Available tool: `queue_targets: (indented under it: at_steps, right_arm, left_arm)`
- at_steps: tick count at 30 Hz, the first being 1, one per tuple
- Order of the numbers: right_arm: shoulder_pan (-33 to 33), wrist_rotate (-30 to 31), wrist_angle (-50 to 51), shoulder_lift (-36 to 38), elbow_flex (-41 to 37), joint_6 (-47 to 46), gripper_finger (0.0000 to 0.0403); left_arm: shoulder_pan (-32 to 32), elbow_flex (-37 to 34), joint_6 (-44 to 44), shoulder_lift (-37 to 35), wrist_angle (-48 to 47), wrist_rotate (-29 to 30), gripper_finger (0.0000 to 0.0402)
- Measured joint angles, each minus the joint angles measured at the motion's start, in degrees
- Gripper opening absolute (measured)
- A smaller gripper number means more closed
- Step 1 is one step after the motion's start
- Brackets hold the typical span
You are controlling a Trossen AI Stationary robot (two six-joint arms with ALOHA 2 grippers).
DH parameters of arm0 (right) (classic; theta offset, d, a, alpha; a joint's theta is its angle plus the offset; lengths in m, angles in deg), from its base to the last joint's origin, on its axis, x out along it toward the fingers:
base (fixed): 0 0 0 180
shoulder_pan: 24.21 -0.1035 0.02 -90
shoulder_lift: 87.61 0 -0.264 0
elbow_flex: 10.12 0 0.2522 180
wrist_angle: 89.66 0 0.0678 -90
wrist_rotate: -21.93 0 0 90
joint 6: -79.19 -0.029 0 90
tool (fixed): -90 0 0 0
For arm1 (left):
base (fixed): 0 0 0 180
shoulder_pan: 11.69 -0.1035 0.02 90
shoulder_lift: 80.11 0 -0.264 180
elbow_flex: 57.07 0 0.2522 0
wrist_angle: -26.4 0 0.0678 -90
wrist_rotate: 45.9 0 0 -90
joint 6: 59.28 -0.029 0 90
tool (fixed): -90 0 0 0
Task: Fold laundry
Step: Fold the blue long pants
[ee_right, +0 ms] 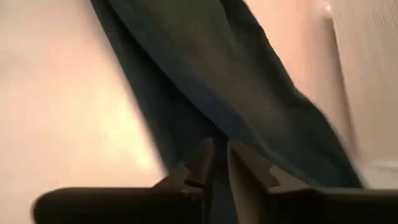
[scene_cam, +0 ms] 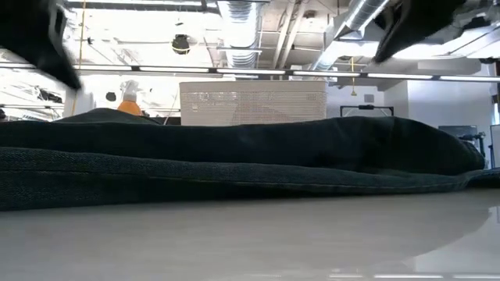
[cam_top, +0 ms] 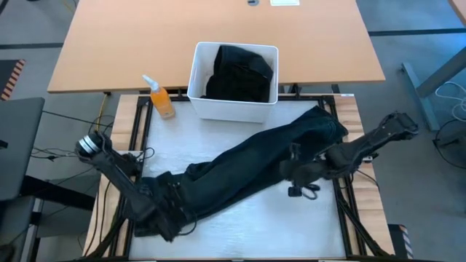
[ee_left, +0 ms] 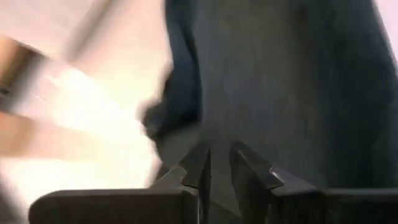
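The dark navy trousers (cam_top: pixel 247 164) lie stretched out slantwise on the white table top (cam_top: pixel 240 225), from the near left to the far right. In the low view they lie as a long flat band (scene_cam: pixel 234 160). My left gripper (cam_top: pixel 164 211) is at their near-left end, with its fingers (ee_left: pixel 219 169) closed to a narrow slit above the cloth. My right gripper (cam_top: pixel 295 175) is at the trousers' near edge toward their right end, its fingers (ee_right: pixel 219 163) closed the same way. Black clothing (cam_top: pixel 240 73) lies in the white bin (cam_top: pixel 198 80). My left gripper hovers above the trousers near their near-left end (ee_left: pixel 214 134), holding nothing, coming from the table's left, slanting down. The trousers lie on the table. One layer or several, I cannot tell. My right gripper hovers above the trousers' near edge (ee_right: pixel 217 127), holding nothing, coming from the table's right, slanting down. The fingers are above the trousers. The cloth below them rests on the table.
The white bin stands at the table's far edge, and an orange spray bottle (cam_top: pixel 162 100) stands left of it. A wooden table (cam_top: pixel 218 29) stands beyond. The bare white top shows near the front edge (scene_cam: pixel 312 234).
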Motion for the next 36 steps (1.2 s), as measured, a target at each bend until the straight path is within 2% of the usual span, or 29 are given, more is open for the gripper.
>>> queue_targets:
  at_steps: [3,6,12,16,18,20,22,24,25,30,36]
  right_arm:
    - [1.7,0.5,4.3,-5.6,2.0,4.4,0.0121]
    - [3.3,1.9,9.8,-11.1,4.8,7.4,0.0158]
    - [4.9,9.6,16.2,-19.5,9.4,12.6,0.0201]
    - [7.9,7.1,16.7,-23.2,9.4,15.0,0.0202]
    - [9.5,6.4,18.2,-25.0,9.4,15.5,0.0192]
    - [10.9,7.1,20.3,-25.8,9.4,16.0,0.0163]
    - [11.9,8.0,23.0,-25.5,9.4,16.0,0.0111]
    - [12.9,7.2,26.2,-24.2,9.9,15.3,0.0042]
    - [13.3,6.4,27.8,-23.4,10.4,14.5,0.0025]
    - [11.5,5.6,34.5,-18.2,12.9,7.5,0.0021]
    - [1.2,-4.2,35.1,-15.6,12.7,-4.0,0.0019]
  left_arm:
    - [-0.5,-9.8,-3.4,-4.2,18.1,-4.4,0.0026]
    - [-0.5,-15.9,-3.5,-6.8,27.6,-5.3,0.001]
    - [-0.5,-21.1,0.7,-7.1,32.2,-5.5,0.0002]
    - [-0.5,-23.8,2.8,-7.0,35.2,-5.7,0.0]
    - [-0.5,-24.8,2.8,-7.0,36.6,-5.8,0.0]
    - [-0.5,-25.2,3.3,-7.0,36.8,-6.1,0.0]
    - [-0.5,-25.2,4.2,-7.0,36.1,-6.3,0.0]
    - [-0.5,-25.2,4.8,-7.0,35.4,-6.1,0.0]
    - [-0.5,-25.2,5.0,-7.0,35.4,-6.0,0.0]
    - [-0.7,-25.2,5.2,-7.0,35.0,-5.3,0.0]
    - [-0.7,-25.2,8.1,-7.0,32.9,-6.1,0.0]
